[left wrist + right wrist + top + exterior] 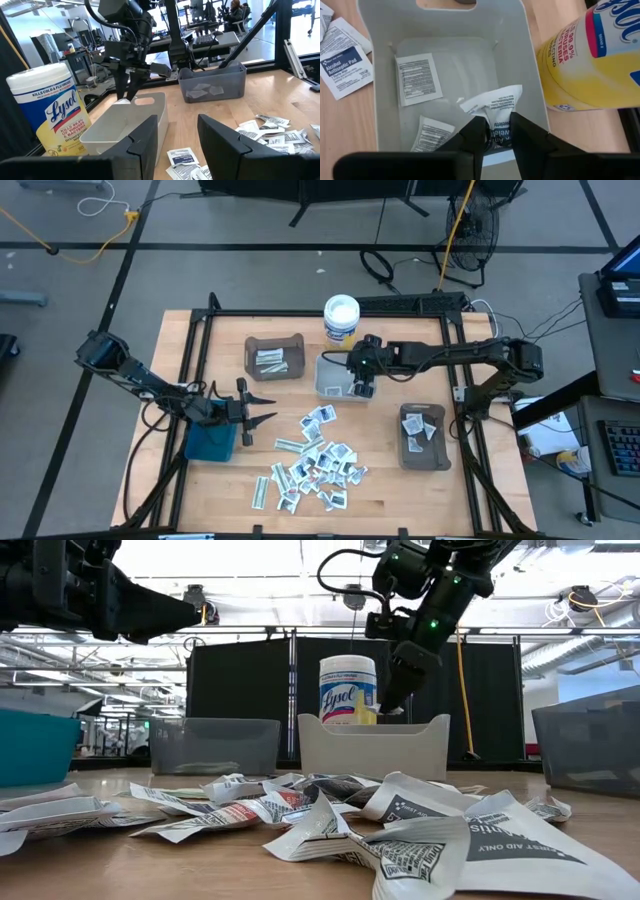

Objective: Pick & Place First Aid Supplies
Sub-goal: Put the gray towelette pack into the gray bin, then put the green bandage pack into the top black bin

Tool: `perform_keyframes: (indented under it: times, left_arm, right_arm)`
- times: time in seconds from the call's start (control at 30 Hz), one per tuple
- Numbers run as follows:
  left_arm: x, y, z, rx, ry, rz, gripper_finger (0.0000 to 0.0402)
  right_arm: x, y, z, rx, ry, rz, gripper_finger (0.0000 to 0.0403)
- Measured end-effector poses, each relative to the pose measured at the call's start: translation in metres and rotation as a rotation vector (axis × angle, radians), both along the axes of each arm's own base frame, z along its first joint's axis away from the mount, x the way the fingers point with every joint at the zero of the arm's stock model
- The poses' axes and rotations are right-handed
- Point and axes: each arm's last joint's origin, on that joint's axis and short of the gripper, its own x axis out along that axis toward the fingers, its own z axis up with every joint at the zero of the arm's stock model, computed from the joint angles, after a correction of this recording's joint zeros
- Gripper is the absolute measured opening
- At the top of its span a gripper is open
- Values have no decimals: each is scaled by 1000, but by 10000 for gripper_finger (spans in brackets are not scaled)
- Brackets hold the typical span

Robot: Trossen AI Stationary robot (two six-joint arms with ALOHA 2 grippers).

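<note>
My two dark fingers point(150, 137) stand apart above the wooden table point(280, 95). Ahead, the right gripper point(126, 92) reaches into the white plastic bin point(117, 125), beside the yellow-labelled white wipes tub point(50, 107).

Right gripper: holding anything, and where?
Yes. The right gripper pinches a crumpled white packet by its lower edge, over the white bin.

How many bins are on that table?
4: a blue bin under the left gripper, a brown bin at the back, a white bin under the right gripper, a grey bin at right.
</note>
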Motion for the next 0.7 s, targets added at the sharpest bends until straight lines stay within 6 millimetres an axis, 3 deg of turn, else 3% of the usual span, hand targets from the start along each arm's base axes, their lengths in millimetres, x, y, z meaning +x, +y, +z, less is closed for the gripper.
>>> perform_keyframes:
  times: [0.4,0.7]
  left_arm:
    - [0,0,0,-1,0,0,145]
    - [0,1,0,-15,0,3,145]
  right_arm:
    - [0,0,0,0,3,-4,197]
    - [-1,10,3,-33,22,78,224]
